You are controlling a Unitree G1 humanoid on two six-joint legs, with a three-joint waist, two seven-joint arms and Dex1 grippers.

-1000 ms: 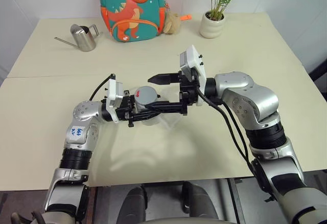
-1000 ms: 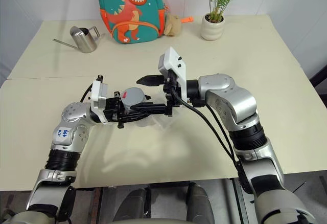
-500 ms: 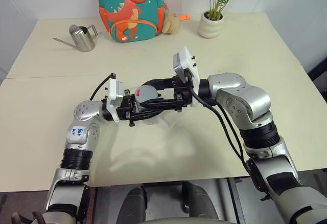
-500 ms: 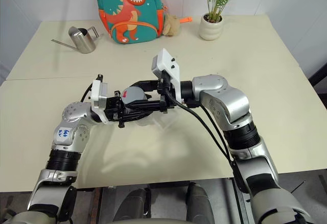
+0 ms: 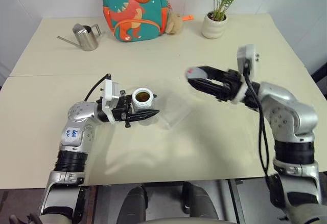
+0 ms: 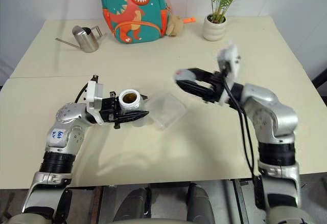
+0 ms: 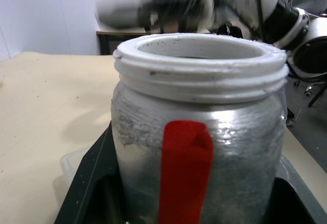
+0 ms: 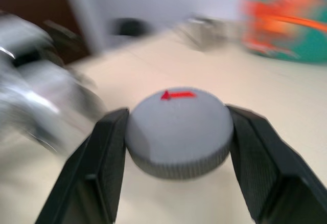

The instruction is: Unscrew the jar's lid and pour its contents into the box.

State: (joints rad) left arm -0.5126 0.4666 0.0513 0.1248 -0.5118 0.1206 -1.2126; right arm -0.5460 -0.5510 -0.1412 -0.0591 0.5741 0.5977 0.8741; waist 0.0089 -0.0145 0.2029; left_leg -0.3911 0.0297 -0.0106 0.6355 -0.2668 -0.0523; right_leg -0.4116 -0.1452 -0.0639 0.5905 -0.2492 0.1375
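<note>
Jar (image 5: 142, 98): clear body, white threaded neck, red mark on its side facing the left wrist camera; upright, open-mouthed, clamped between the fingers of the left hand (image 5: 148, 114), which is closed on it

Contents (image 6: 129, 97): dark matter visible low inside the jar mouth; individual bits cannot be told

Lid (image 8: 178, 132): round grey screw cap, ribbed edge, small red arrow mark on top; off the jar, gripped between the two black fingers of the right hand (image 5: 196, 78), which is closed on it, held above the worktop (image 5: 214, 142) and well apart from the left hand, to its right

Box (image 6: 165, 109): shallow transparent square with rounded corners, lying on the worktop just beside the left hand's fingertips, between the two hands

Left forearm sticker (image 5: 74, 132): white, with blue handwriting too small to read

Beyond both hands, at the far edge: steel watering can (image 5: 86, 36); teal backpack (image 5: 135, 8) printed with an orange dinosaur and stars, no readable writing; potted plant (image 5: 215, 24) in a white pot
</note>
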